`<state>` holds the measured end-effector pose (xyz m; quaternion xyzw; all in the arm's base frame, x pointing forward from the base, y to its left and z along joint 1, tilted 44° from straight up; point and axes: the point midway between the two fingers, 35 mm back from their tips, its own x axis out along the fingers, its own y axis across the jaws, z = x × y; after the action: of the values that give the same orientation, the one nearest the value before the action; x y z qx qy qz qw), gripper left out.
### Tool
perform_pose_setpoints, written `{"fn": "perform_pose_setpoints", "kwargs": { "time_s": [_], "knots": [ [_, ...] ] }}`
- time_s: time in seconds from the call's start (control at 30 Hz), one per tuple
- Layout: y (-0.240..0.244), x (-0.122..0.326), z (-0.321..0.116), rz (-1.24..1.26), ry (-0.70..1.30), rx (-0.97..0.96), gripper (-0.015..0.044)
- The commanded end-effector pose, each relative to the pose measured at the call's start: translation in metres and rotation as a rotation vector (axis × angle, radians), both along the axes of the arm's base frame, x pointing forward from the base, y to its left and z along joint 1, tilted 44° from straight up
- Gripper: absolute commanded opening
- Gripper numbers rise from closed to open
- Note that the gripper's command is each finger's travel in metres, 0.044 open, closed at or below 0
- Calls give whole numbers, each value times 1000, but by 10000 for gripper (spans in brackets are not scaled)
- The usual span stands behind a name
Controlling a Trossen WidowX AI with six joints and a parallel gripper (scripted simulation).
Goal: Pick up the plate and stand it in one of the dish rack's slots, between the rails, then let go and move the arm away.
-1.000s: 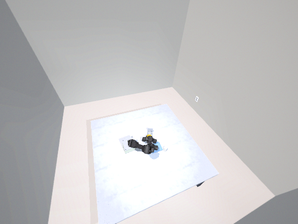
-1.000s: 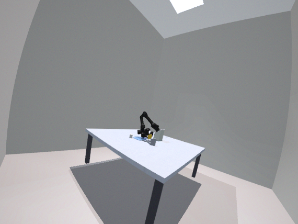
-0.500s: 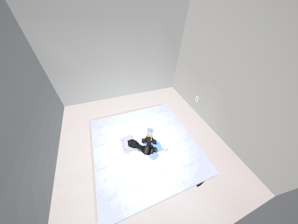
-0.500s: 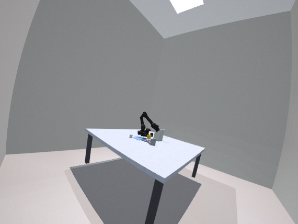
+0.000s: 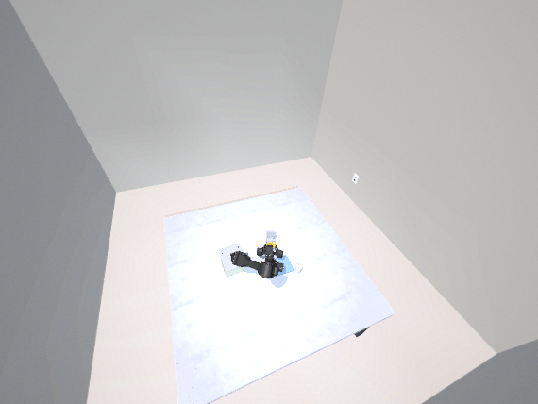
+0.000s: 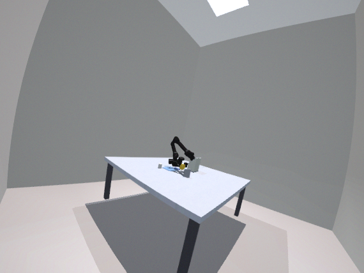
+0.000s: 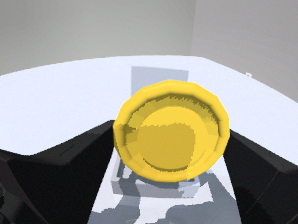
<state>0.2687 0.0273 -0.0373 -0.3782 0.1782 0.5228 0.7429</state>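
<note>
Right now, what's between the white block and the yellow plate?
A flat blue item, with the arm's black wrist partly over it. Top and exterior views show it.

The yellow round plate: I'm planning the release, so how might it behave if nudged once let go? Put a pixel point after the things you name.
The yellow round plate (image 5: 271, 244) (image 6: 182, 166) (image 7: 172, 135) looks stiff, its rim keeping a round outline between the black gripper fingers. Standing on its curved edge, it would probably roll or tip unless rails caught it.

The slim, jointed robot arm (image 5: 251, 263) (image 6: 182, 147) is matte black, with chunky rounded joints and broad, angular, tapering black gripper fingers.
</note>
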Motion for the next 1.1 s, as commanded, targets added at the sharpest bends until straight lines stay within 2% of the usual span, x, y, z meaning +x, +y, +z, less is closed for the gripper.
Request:
{"fn": "perform_pose_setpoints", "kwargs": {
  "time_s": [0.0,0.7,1.07],
  "knots": [
    [8,1,-6,3,6,3,0],
    [24,7,-20,10,-10,-1,0],
    [11,10,-35,12,-17,-4,0]
  ]
}}
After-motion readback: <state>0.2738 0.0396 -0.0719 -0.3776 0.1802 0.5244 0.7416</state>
